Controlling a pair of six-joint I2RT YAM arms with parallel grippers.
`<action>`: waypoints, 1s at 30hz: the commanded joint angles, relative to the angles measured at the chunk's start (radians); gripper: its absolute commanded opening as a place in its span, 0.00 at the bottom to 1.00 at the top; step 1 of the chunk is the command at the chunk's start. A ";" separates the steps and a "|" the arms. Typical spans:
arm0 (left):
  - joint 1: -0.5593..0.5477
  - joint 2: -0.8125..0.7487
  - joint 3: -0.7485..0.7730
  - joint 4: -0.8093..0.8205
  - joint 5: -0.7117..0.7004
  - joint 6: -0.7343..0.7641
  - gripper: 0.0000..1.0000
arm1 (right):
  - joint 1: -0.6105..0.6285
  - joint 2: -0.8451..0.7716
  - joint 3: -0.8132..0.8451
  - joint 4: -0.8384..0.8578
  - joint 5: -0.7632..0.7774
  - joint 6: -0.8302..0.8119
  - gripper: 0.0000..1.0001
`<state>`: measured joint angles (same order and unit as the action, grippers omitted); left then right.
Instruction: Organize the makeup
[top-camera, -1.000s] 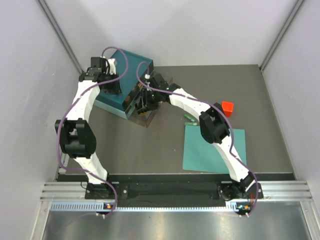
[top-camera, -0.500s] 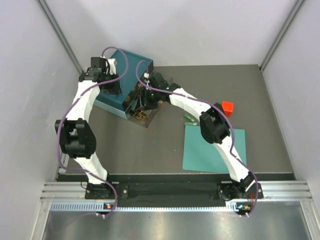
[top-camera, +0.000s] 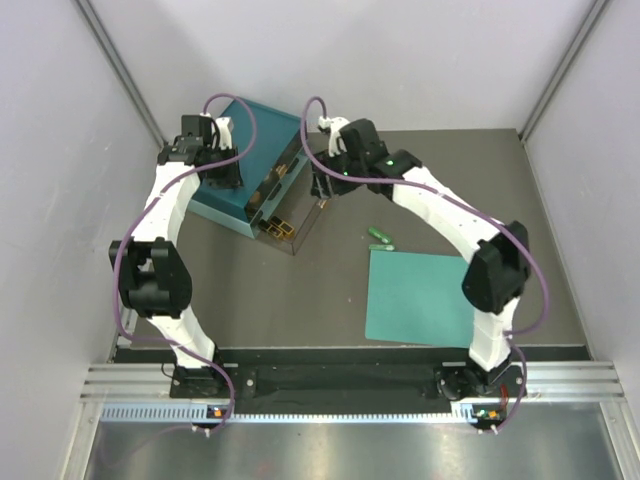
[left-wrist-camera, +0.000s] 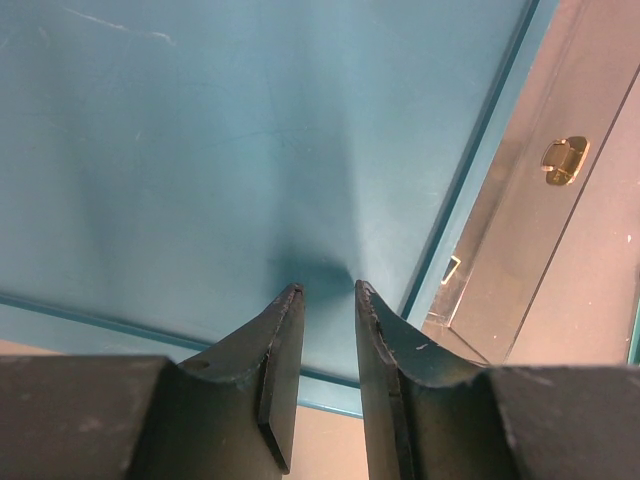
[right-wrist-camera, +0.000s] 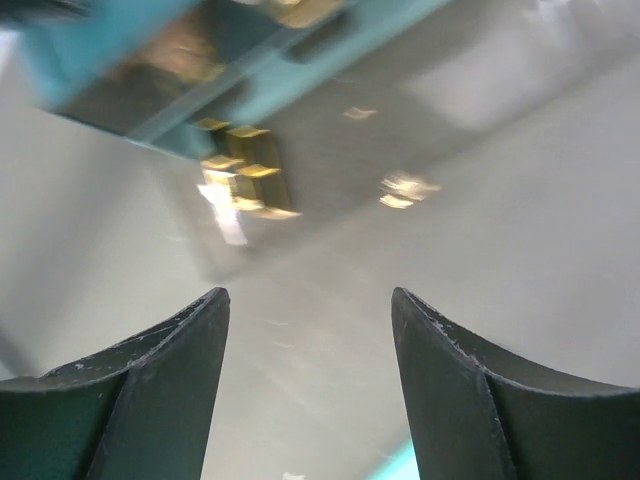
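Right gripper (right-wrist-camera: 308, 295) is spread wide and empty near the clear organizer (top-camera: 290, 215); left gripper (left-wrist-camera: 328, 288) is barely parted, holding nothing, tips on the teal box (left-wrist-camera: 200, 150).
The slim green tube (top-camera: 380, 236) lies by the teal mat (top-camera: 425, 295), apart from both grippers; the organizer's gold contents are blurred.

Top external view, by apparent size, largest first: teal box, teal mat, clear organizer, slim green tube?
1. teal box and teal mat: too close to rank; the box is partly covered and stands taller, nearer the camera.
2. clear organizer.
3. slim green tube, clearly the smallest.
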<state>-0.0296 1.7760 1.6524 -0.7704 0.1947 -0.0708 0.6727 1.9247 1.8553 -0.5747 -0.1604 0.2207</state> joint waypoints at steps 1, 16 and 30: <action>-0.015 0.076 -0.091 -0.179 0.009 0.006 0.33 | -0.022 -0.061 -0.165 -0.047 0.218 -0.204 0.66; -0.015 0.066 -0.123 -0.168 0.008 0.008 0.33 | -0.096 0.100 -0.186 -0.109 0.464 -0.233 0.62; -0.015 0.077 -0.125 -0.161 0.003 0.002 0.34 | -0.145 0.100 -0.235 -0.116 0.349 -0.172 0.58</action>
<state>-0.0292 1.7557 1.6146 -0.7311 0.1947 -0.0711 0.5262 2.0663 1.6360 -0.7101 0.2295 0.0147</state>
